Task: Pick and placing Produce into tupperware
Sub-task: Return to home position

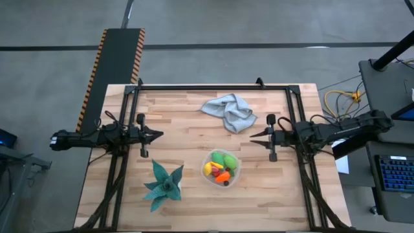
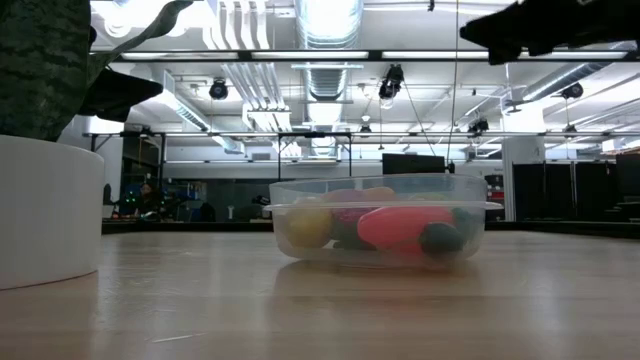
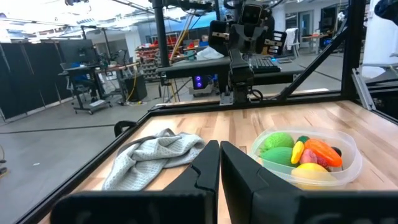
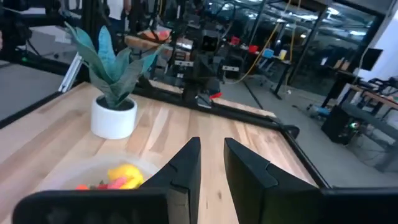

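The tupperware [image 1: 206,162] is a clear round container standing on the table's near middle, between the two arms. The produce [image 1: 220,167] lies inside it: green, yellow, orange, red and dark pieces, also seen in the low view [image 2: 400,225] and the left wrist view [image 3: 298,155]. My left gripper [image 1: 159,134] hovers shut at the table's left, pointing right, well apart from the container. My right gripper [image 1: 252,135] hovers at the table's right, pointing left, its fingers a narrow gap apart [image 4: 212,149]. Neither holds anything.
A grey-blue cloth [image 1: 229,110] lies crumpled toward the far edge, between the two grippers. A teal spiky plant [image 1: 163,184] in a white pot [image 2: 45,210] stands left of the tupperware, near the near edge. A black frame [image 1: 213,85] borders the table.
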You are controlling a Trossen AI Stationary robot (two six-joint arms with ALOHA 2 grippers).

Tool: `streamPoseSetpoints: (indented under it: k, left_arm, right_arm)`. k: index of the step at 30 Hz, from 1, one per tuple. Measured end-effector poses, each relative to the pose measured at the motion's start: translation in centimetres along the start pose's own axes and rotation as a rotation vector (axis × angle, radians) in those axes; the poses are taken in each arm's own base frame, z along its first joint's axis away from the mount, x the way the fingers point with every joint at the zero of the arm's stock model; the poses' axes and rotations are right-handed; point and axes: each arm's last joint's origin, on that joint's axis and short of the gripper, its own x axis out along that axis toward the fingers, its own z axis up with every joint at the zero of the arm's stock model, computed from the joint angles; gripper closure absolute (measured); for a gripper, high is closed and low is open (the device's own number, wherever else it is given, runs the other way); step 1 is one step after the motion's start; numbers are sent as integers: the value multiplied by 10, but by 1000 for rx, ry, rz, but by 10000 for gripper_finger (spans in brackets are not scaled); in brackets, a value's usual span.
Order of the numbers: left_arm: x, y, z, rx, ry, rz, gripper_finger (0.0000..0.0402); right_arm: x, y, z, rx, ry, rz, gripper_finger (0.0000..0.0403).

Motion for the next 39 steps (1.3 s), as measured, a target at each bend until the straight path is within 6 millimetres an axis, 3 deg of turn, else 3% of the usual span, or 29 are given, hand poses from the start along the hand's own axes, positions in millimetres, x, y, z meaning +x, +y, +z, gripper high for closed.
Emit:
streamPoseSetpoints:
  k: [8, 12, 19, 26, 39]
  left_arm:
    - [0, 0, 0, 0, 2, 3, 402]
    - [0, 0, 0, 0, -2, 7, 401]
    - [1, 0, -1, 2, 8, 10, 402]
    - [3, 0, -3, 5, 28, 9, 402]
    - [2, 0, -2, 5, 21, 11, 402]
  right_arm:
    - [-13, -4, -15, -29, -127, 15, 340]
    - [-13, -19, -26, 26, -80, -66, 340]
    - [-18, -42, -33, 138, -41, -15, 350]
    - [-25, -34, -40, 154, -70, 0, 374]
    - [-29, -16, -40, 137, -30, 18, 376]
